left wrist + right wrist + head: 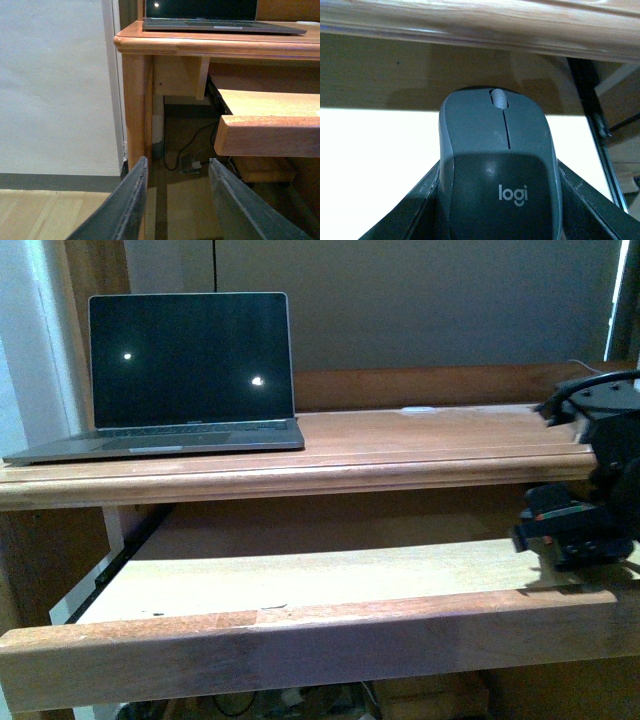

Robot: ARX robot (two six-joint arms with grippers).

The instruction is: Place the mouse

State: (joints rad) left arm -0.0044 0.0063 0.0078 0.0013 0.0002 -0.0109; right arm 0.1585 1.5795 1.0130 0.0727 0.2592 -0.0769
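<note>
The dark grey mouse (497,165), marked "logi" with a pale scroll wheel, fills the right wrist view, clamped on both sides between the black fingers (592,210) of my right gripper (497,200). It hangs over the pale pull-out shelf (380,165), just under the desk's edge. In the front view my right arm (580,525) sits at the shelf's right end; the mouse itself is hidden there. My left gripper (177,200) is open and holds nothing, low beside the desk leg (135,105), above the floor.
An open laptop (190,370) with a dark screen stands on the left of the desk top (430,440). The pull-out shelf (300,575) has a thick wooden front rail (300,640). Cables (192,150) lie under the desk. A white wall (55,85) is left of the leg.
</note>
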